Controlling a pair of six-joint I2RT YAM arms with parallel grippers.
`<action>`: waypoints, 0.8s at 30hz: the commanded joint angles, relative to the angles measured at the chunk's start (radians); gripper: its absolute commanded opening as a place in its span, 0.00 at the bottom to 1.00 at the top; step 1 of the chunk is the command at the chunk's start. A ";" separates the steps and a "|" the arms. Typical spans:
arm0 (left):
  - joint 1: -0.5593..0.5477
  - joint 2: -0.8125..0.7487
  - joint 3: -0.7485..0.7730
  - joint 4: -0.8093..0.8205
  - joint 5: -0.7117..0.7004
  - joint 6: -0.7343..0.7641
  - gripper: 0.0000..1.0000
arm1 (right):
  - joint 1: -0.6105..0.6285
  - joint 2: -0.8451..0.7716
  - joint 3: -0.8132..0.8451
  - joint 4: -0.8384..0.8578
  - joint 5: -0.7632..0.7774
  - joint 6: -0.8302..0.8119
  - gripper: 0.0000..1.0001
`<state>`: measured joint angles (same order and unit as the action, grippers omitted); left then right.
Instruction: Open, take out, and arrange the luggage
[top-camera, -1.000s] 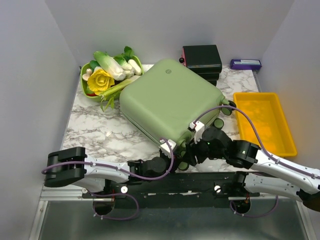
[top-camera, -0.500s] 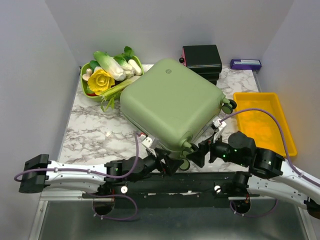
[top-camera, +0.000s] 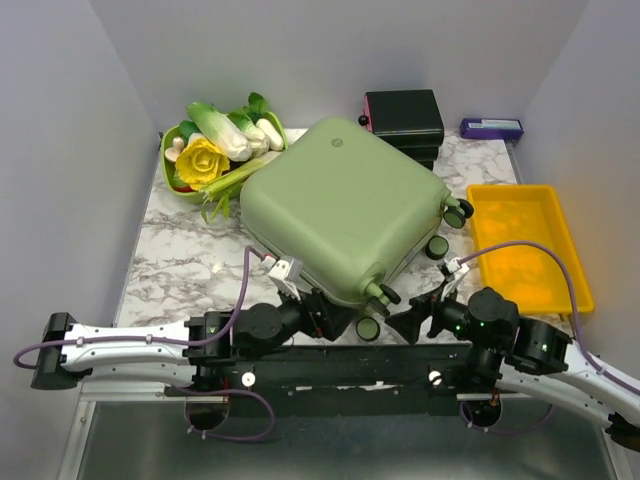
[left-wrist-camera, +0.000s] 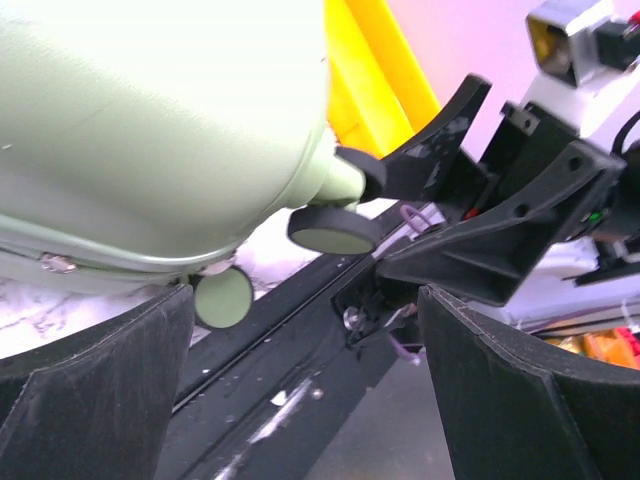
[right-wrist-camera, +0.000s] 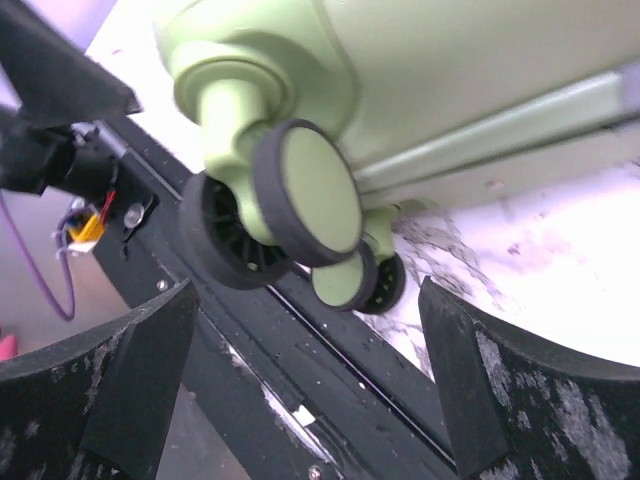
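Two arms low | left claw (top-camera: 338, 318) released | right claw (top-camera: 418, 310) released | flanking luggage (top-camera: 340, 205) corner

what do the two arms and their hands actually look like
The left arm and right arm have white links and bulky black joints, each with a looping purple cable ending at a white wrist connector. The left hand and right hand are black, with two broad wedge-shaped fingers; the right's show pale scuffs.
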<state>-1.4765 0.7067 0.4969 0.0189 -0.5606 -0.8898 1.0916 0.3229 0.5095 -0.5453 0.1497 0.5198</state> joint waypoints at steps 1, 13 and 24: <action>-0.008 0.115 0.152 -0.171 -0.015 -0.152 0.99 | 0.005 -0.073 0.046 -0.198 0.245 0.186 1.00; -0.044 0.602 0.696 -0.667 -0.029 -0.541 0.99 | 0.005 -0.042 0.152 -0.552 0.501 0.523 1.00; -0.045 0.778 0.867 -0.925 -0.136 -0.825 0.99 | 0.005 -0.002 0.112 -0.480 0.516 0.520 1.00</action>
<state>-1.5143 1.4487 1.3251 -0.7437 -0.6003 -1.5684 1.0920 0.3679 0.6415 -1.0473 0.5991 1.0145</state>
